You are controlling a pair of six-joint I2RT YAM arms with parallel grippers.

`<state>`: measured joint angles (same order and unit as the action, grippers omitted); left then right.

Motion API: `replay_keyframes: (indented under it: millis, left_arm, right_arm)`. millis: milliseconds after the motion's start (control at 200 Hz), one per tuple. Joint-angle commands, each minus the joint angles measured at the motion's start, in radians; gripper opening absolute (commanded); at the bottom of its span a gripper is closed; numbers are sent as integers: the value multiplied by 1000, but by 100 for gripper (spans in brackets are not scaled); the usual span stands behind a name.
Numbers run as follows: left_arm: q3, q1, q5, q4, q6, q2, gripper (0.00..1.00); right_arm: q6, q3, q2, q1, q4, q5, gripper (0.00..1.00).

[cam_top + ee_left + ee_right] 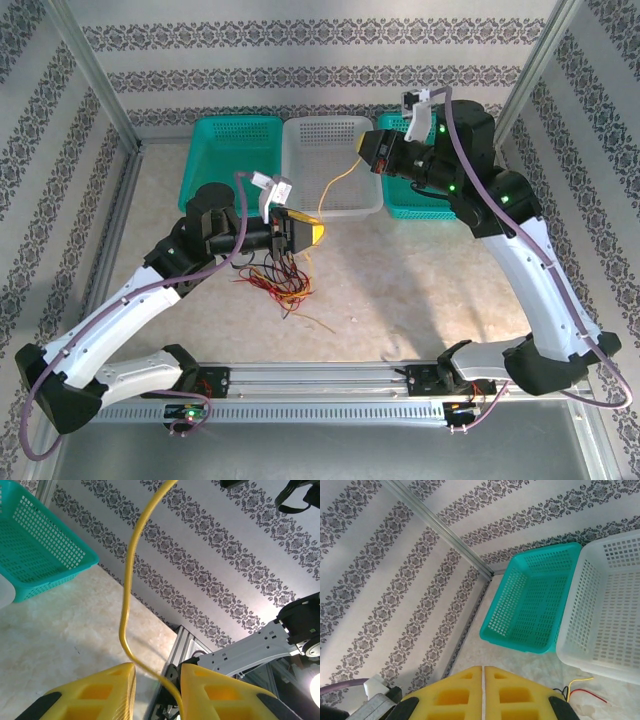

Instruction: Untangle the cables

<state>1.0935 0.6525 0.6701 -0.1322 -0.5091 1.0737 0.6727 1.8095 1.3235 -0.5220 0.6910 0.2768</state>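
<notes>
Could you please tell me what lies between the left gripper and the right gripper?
A yellow cable stretches from the left gripper up toward the right gripper, in the top view.

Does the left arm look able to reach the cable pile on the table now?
Probably yes: the cable pile lies on open table near the left end effector, but the yellow cable passes between its fingers.

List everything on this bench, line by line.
teal baskets: two, teal, far edge, flanking the white one.
white basket: one, white, far edge, middle.
yellow cable: one, yellow, strung through the air between the pincers.
tangled cables: one pile, red, black, yellow, on the table by the left pincer.
left pincer: one, yellow, open around the yellow cable.
right pincer: one, yellow, shut on the yellow cable, raised.
</notes>
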Motion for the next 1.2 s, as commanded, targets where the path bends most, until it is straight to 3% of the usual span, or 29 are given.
replay_keyframes:
  millis: [0,330,600,760,844,959,1084,1119,1194]
  left_arm:
    - [-18,-5,13,40,-8,-3,28]
    - [-43,-5,16,75,-22,21,24]
    - [-45,-6,7,75,5,38,5]
    - [-28,-6,-56,42,44,36,0]
    - [-32,-7,-159,26,78,24,0]
    - [-24,-21,-312,-14,126,13,0]
    - [-4,-57,-516,-29,153,14,0]
    - [8,-75,-566,-31,155,22,0]
    - [37,-130,-659,-36,146,58,0]
  right_arm:
    - [-15,32,15,-13,-36,-4,0]
    - [-21,65,55,-16,-42,12,0]
    - [-19,65,59,-18,-54,2,0]
    - [-25,47,48,-16,-53,-7,0]
    - [-28,29,32,-13,-50,-35,0]
    - [-25,-17,-8,8,-46,-71,32]
    - [-13,-95,-86,61,-2,-149,44]
    - [1,-128,-117,94,11,-156,58]
    - [31,-218,-200,185,21,-122,64]
